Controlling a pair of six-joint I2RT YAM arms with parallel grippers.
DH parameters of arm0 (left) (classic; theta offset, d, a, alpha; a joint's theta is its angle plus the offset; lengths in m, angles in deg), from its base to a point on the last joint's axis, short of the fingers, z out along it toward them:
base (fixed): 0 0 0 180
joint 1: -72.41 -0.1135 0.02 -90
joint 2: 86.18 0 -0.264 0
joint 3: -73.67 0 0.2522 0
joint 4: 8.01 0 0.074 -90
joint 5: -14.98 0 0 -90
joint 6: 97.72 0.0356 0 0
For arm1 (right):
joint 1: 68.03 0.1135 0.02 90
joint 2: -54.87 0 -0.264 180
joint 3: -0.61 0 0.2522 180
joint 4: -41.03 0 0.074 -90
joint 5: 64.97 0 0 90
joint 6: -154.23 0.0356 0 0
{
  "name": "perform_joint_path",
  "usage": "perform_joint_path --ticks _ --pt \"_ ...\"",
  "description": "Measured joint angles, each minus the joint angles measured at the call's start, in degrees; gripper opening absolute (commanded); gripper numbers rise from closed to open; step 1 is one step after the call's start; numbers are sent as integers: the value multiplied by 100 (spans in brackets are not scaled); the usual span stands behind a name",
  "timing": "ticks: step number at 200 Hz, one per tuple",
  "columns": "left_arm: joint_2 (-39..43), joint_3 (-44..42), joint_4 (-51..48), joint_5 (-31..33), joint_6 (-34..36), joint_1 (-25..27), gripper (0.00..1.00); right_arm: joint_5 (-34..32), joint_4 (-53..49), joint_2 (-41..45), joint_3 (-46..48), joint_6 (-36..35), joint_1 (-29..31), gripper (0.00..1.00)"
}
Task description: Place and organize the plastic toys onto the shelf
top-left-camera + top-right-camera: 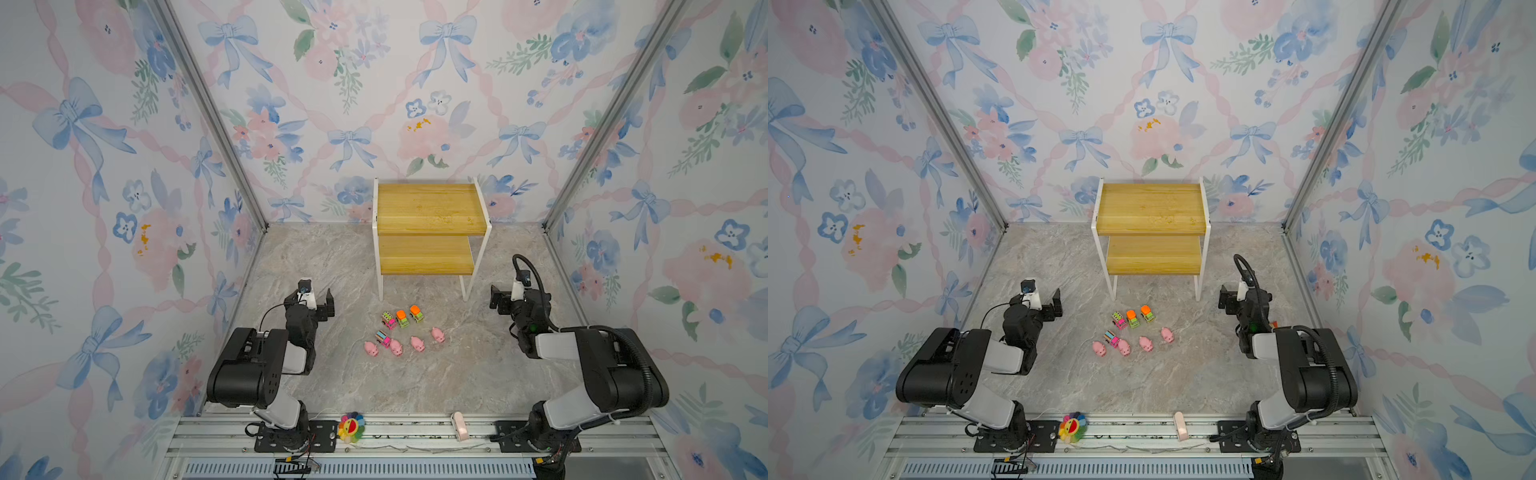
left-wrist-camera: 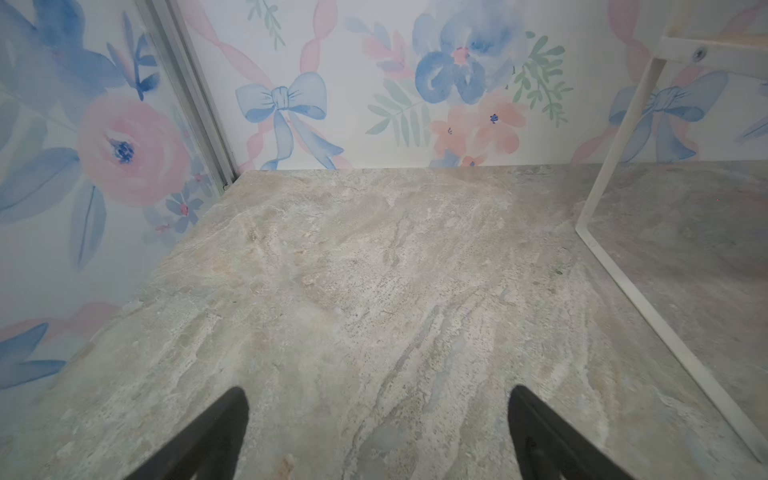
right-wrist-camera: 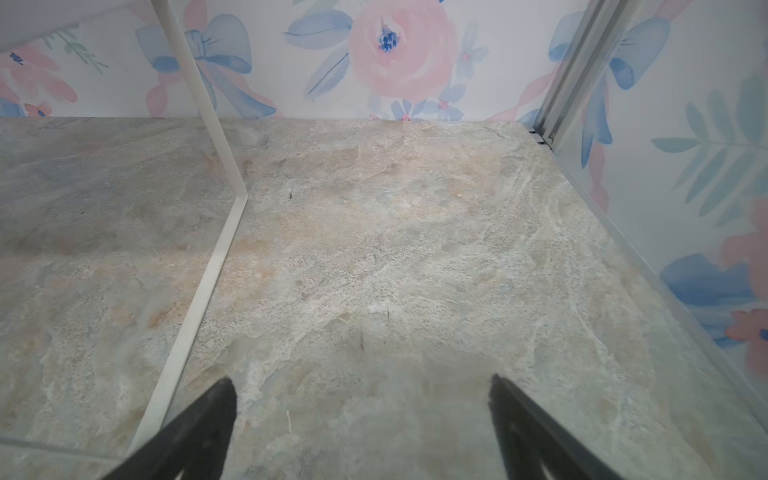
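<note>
Eight plastic toys on the table, none on the shelf; zero placed? (RK)
Confirmed. Toys sit just before the shelf. Left tool and right tool both spread wide, empty; every placement left to do (JL)

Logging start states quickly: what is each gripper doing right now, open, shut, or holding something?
Left gripper: open, holding nothing.
Right gripper: open, holding nothing.

Top views share the whole cell from high front; wrist cameras skim the tabletop rearward.
</note>
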Motion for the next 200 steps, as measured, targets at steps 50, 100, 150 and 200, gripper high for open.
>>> perform_joint_path --ticks 50,100,150,200 --pt "0 0 0 -37 0 0 98 0 0 0 0 0 0 97" --pt "0 0 2 -57 0 -4 98 0 0 0 0 0 0 99" --pt "2 4 -7 -109 22 -4 98 44 -57 46 -2 -2 0 96" --pt "640 116 -693 -210 131 2 98 192 -1945 1478 -715 -66 125 94"
